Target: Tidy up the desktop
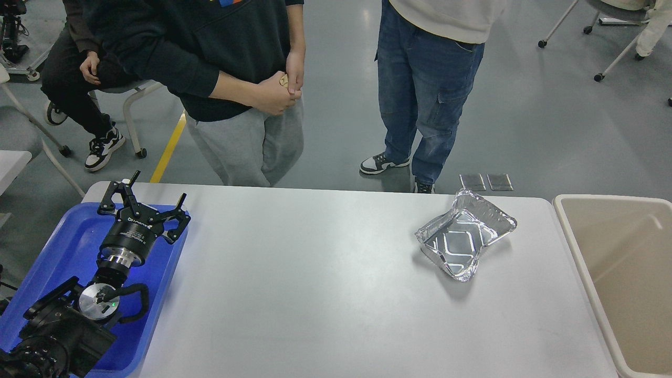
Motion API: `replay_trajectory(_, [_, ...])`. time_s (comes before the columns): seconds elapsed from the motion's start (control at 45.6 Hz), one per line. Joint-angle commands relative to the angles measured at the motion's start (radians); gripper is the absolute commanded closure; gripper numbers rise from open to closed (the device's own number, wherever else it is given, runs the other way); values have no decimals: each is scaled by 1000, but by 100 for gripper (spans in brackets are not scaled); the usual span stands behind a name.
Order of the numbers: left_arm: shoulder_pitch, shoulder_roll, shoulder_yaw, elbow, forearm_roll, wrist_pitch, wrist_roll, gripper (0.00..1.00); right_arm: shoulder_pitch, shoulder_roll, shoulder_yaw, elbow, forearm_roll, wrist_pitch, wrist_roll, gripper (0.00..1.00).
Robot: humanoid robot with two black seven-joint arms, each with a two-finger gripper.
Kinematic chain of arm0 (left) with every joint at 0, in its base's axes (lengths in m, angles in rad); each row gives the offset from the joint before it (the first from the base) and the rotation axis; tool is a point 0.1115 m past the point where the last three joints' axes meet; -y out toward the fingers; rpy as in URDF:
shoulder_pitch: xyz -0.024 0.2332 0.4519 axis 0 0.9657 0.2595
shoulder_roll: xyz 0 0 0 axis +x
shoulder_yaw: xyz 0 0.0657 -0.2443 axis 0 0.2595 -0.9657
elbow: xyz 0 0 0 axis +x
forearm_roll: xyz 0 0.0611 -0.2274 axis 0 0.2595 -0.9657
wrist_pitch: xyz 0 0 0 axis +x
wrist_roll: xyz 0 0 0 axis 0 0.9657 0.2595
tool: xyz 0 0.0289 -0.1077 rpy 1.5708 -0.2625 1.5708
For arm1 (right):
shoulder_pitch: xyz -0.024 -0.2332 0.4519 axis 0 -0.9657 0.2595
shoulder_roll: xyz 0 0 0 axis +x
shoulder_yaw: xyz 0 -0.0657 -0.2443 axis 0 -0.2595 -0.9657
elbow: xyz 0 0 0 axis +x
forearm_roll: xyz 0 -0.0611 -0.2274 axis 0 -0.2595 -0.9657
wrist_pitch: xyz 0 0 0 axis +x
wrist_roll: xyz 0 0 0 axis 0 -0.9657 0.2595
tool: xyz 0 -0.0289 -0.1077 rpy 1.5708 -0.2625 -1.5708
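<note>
The white desktop (pixel 315 283) fills the middle of the head view. A crumpled silver foil tray (pixel 463 234) lies on it at the right, near the far edge. My left gripper (pixel 149 197) is open and empty, hovering over the blue plastic tray (pixel 68 247) at the desktop's left end. My right gripper is not in view.
A beige bin (pixel 583 273) stands past the desktop's right end. Two people stand behind the far edge, one in grey trousers (pixel 247 142), one in jeans (pixel 425 89). A third person sits at the far left (pixel 79 79).
</note>
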Motion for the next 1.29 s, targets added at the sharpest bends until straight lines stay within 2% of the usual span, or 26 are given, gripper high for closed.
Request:
replay_trajectory(0.0, [0,0,0,0,0,0,-1,0,34,2,-7,-49,0,-18,-3,0])
replay_trajectory(0.132, [0,0,0,0,0,0,-1,0,28,4,-13,-91,-6,-22,-2,0])
replay_trajectory(0.46, [0,0,0,0,0,0,-1,0,44,20,5,-76,-5,10,-2,0])
replay_trajectory(0.592, [0,0,0,0,0,0,-1,0,86,-16,73,6,34,162,38,0])
replay_trajectory(0.702, [0,0,0,0,0,0,-1,0,108,-96,182,130,41,185,57,0])
replay_trajectory(0.767, [0,0,0,0,0,0,-1,0,111,-147,240,266,41,185,92,0])
replay_trajectory(0.877, [0,0,0,0,0,0,-1,0,97,-275,361,584,38,173,185,0])
replay_trajectory(0.943, [0,0,0,0,0,0,-1,0,82,-294,445,707,37,170,227,0])
replay_trajectory(1.184, [0,0,0,0,0,0,-1,0,-39,-243,643,829,-12,171,334,0])
replay_trajectory(1.272, [0,0,0,0,0,0,-1,0,-93,-208,674,859,-17,171,394,0])
